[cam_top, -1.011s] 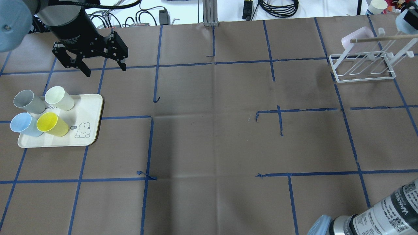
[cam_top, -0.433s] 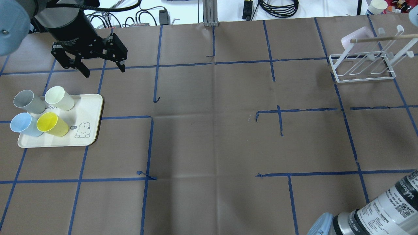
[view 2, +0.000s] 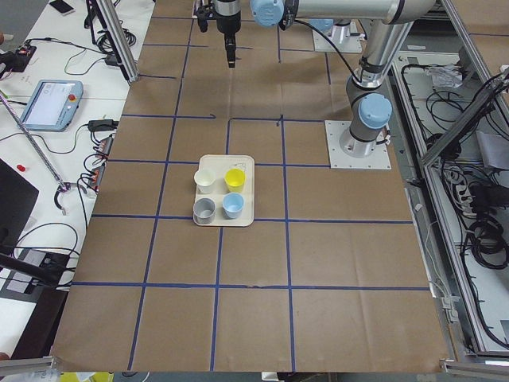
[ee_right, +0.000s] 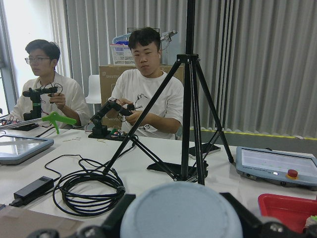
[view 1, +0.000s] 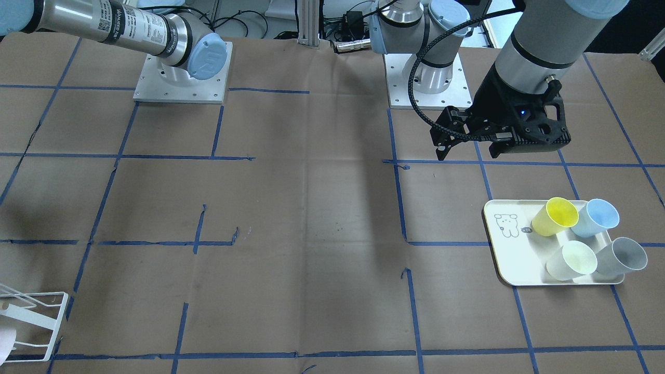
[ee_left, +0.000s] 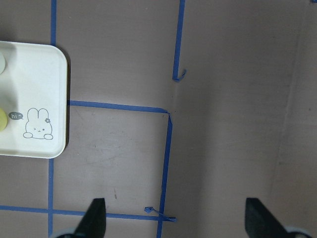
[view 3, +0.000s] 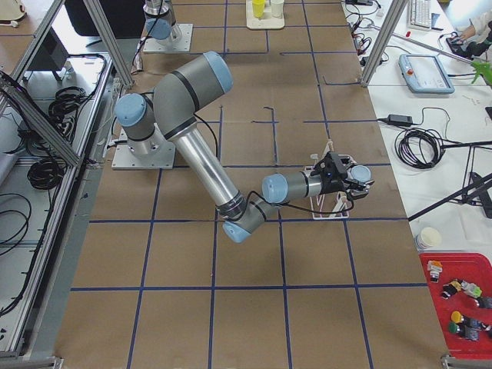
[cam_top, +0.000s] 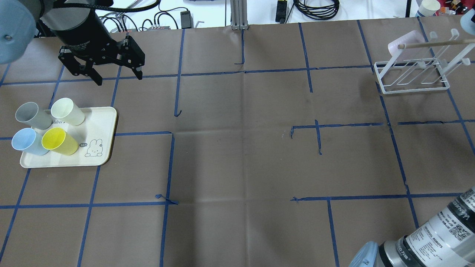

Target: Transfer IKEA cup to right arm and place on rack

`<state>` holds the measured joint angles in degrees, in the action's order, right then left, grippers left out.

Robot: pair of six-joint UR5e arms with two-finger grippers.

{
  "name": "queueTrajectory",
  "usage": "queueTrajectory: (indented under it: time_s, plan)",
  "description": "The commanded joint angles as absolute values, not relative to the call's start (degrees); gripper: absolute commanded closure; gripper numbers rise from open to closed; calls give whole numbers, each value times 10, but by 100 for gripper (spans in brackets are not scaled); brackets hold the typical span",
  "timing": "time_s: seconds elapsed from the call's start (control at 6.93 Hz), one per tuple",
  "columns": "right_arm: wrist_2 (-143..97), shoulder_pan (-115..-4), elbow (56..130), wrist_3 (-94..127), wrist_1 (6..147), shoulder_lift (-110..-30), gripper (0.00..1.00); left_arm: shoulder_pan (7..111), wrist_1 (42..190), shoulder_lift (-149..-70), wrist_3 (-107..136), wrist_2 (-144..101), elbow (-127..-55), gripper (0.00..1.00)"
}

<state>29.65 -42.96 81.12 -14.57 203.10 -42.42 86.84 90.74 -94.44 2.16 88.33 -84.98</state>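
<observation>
Four cups, grey, cream, pale blue and yellow, stand on a cream tray at the left. My left gripper hovers open and empty beyond the tray; the left wrist view shows bare paper between its fingers. A pink cup hangs on the white wire rack at the far right. My right gripper is raised over the rack. Its wrist view shows a pale rounded thing between black parts; I cannot tell whether it is open or shut.
The table is brown paper with blue tape lines. A wooden rod runs across the rack top. The right arm's labelled segment crosses the near right corner. Cables and a metal post lie along the far edge. Operators sit beyond the table.
The pale blue and black part at the top right has slid almost out of the overhead view. The right arm's near segment shifted right and up. The left gripper barely moved.
</observation>
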Motion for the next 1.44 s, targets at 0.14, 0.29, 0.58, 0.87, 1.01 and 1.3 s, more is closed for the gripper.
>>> queueTrajectory:
  time_s: [0.14,0.29,0.58,0.87,1.01,1.3]
  plan:
    - [296,-436,794,-143,2029,-403,67,867,904,-944,23,883,-850,1]
    - [295,-439,796,-143,2030,-403,67,867,904,-947,23,883,-850,1]
    - [294,-449,797,-143,2030,-395,67,868,904,-945,23,883,-850,1]
    - [293,-449,799,-143,2031,-392,67,867,904,-943,22,884,-850,1]
    - [293,-449,798,-143,2032,-385,67,867,904,-943,22,884,-850,1]
    - [293,-449,800,-143,2033,-381,67,868,896,-943,21,898,-850,1]
